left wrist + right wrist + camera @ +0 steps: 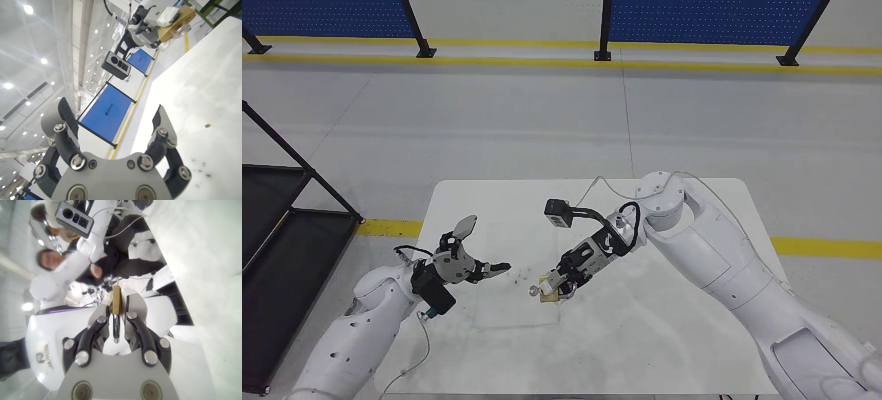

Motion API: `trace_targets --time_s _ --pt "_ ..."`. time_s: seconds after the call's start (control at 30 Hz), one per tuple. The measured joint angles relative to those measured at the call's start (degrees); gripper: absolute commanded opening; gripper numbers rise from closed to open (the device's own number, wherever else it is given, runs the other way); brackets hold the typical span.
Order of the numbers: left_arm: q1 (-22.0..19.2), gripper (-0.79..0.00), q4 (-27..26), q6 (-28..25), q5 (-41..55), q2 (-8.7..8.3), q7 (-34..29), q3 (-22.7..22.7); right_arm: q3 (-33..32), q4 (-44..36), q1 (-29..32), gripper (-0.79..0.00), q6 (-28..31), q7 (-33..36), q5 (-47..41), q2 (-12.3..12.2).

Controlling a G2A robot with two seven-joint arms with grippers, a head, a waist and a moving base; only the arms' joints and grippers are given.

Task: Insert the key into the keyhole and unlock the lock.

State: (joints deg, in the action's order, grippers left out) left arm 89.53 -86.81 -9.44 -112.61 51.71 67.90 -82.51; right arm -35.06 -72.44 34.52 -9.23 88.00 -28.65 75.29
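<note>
My right gripper is clamped on the padlock, one white pad pressed to each broad brass side, so the lock's narrow edge faces my wrist camera. The silver shackle points back toward my wrist, between the two black finger links. At the opposite end the key sits in the bottom face of the lock. Its round silver head stands out against the brass, and a thin shaft pokes out beyond the body in the right wrist view. From above, this hold is near the middle of the white worktop, a little toward the robot's side, with the key end turned toward my other arm. Seen from the left wrist, the lock looks raised off the surface, though I cannot tell by how much. My left gripper is spread wide with nothing in it, its two ribbed black fingers far apart. It hangs over the left part of the worktop, well apart from the lock and aimed roughly toward it. A scatter of small dark specks lies on the worktop between my two grippers. The right arm's camera juts out on its black bracket above the gripper. Off the worktop, a black rack stands on the floor to the left, and blue barriers line the far side behind a yellow line.
</note>
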Motion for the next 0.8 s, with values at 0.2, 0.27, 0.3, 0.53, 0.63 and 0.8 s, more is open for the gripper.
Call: trace_targets --time_s 0.2,0.27,0.3,0.53,0.63,0.8 --pt "0.02 0.000 -0.02 0.32 0.01 0.01 0.00 -0.01 0.00 0.00 0.00 -0.785 0.00 0.00 0.00 0.00" --pt "0.02 0.000 -0.02 0.31 0.01 0.01 0.00 -0.01 -0.15 -0.15 0.43 -0.785 0.06 -0.43 -0.51 0.01" --pt "0.02 0.000 -0.02 0.31 0.01 0.01 0.00 -0.01 -0.55 -0.20 0.98 -0.785 0.12 -1.15 -1.52 0.01" --pt "0.02 0.000 -0.02 0.31 0.01 0.01 0.00 -0.01 -3.53 -0.05 1.94 -0.785 1.39 -2.90 -7.55 0.08" --pt "0.02 0.000 -0.02 0.31 0.01 0.01 0.00 -0.01 -4.07 0.79 1.91 -0.785 1.89 -4.33 -8.39 0.26" --pt "0.02 0.000 -0.02 0.31 0.01 0.01 0.00 -0.01 -5.11 1.50 2.28 -0.785 2.39 -8.35 -8.42 0.38"
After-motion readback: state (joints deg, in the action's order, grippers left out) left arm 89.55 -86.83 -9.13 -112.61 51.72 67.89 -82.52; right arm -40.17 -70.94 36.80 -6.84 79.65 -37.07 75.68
